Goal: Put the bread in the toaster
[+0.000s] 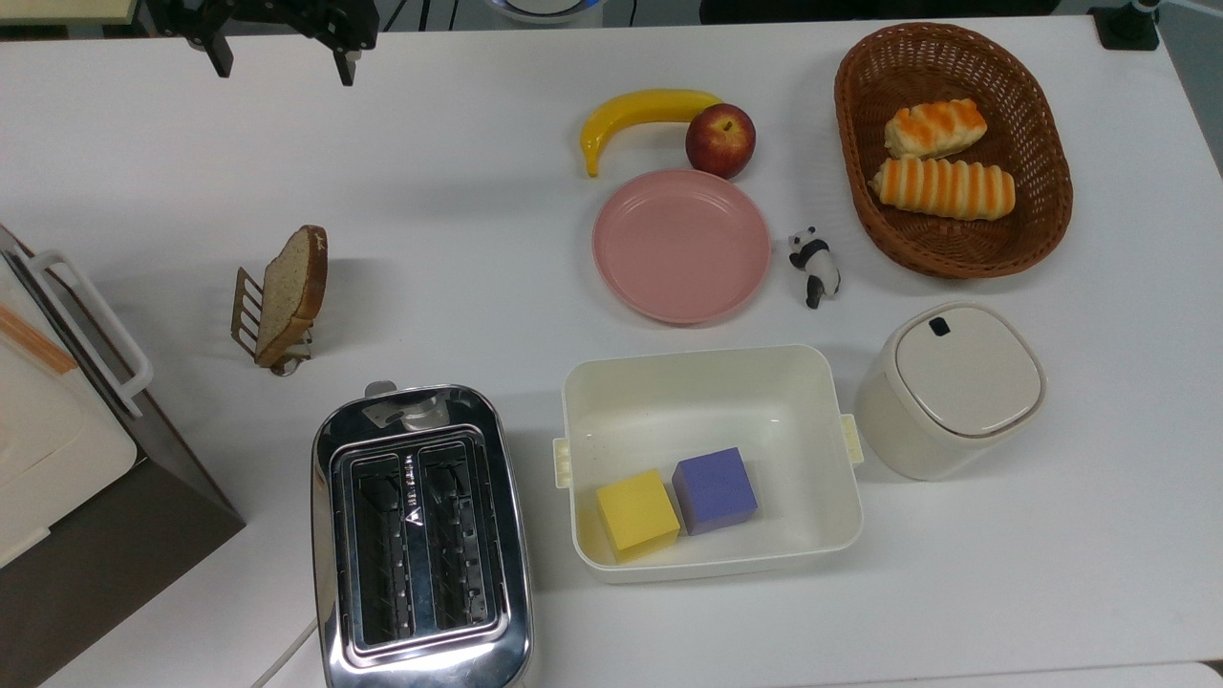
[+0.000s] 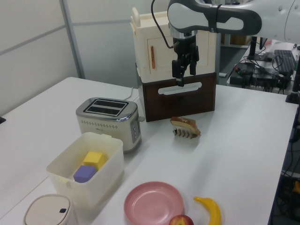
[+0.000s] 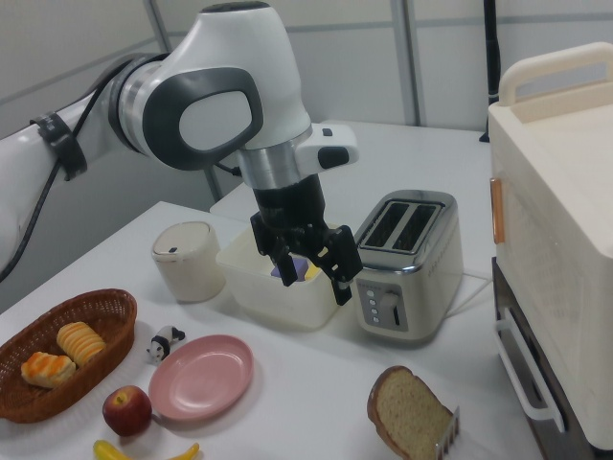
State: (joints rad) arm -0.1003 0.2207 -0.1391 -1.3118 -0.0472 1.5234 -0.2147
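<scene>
White worktop (image 1: 459, 191): one bread (image 1: 294, 291) slice upright in rack (image 1: 250, 315), one toaster (image 1: 420, 540) near it, tub (image 1: 712, 382) holding two cubes, basket (image 1: 1046, 172) with two rolls. Gripper (image 1: 282, 57) hovers, jaws apart, empty.

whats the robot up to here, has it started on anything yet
Nothing is in hand yet. The arm's end effector hangs open and empty above the table. The slice of bread stands on edge in a small rack, untouched. The toaster sits nearby with both slots empty. A white tub beside it holds a yellow block and a purple block.
</scene>
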